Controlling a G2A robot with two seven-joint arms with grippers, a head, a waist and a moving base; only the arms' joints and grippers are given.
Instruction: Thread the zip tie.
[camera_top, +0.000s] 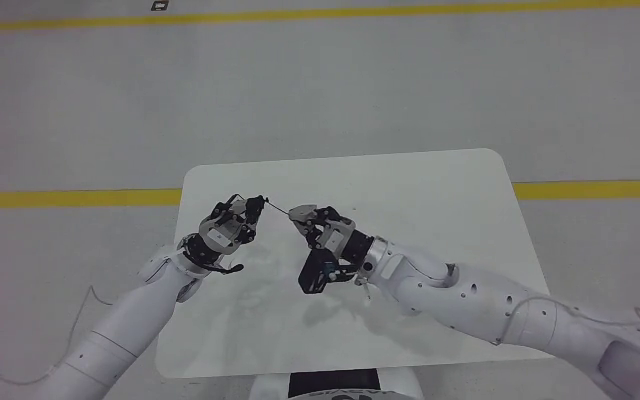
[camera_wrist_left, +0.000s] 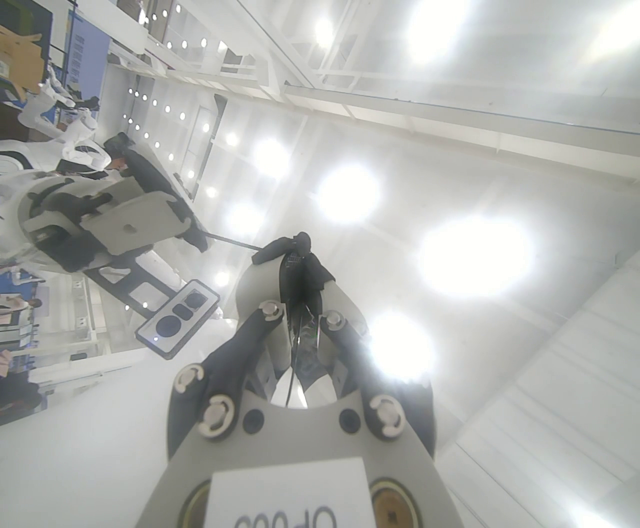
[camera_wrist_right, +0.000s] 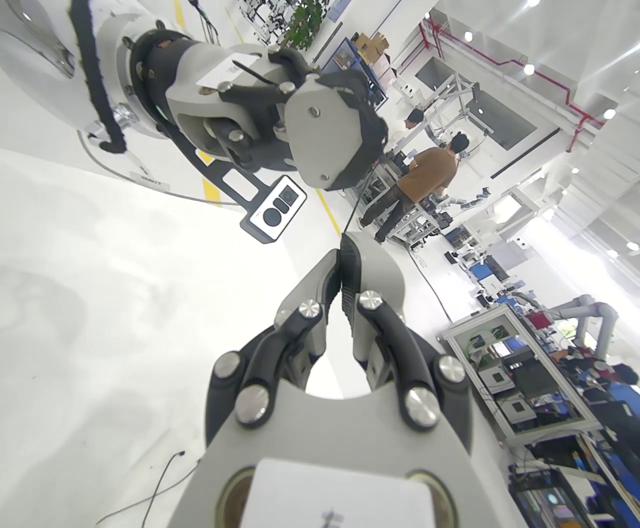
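A thin black zip tie (camera_top: 278, 207) stretches in the air between my two grippers, above the left part of the white table (camera_top: 440, 200). My left gripper (camera_top: 248, 212) is shut on one end of it; in the left wrist view its fingers (camera_wrist_left: 295, 255) pinch the black tie, and the strand (camera_wrist_left: 235, 242) runs off to the other gripper. My right gripper (camera_top: 300, 214) holds the other end. In the right wrist view that gripper (camera_wrist_right: 341, 257) is shut on the tie (camera_wrist_right: 356, 207), which rises to the left gripper (camera_wrist_right: 330, 125) close above it.
The table's near-left edge (camera_top: 175, 300) lies under the left arm. Most of its bare surface is to the right and at the back. A yellow floor line (camera_top: 90, 197) runs behind the table. A thin cable (camera_wrist_right: 160, 480) lies on the floor to the left of the table.
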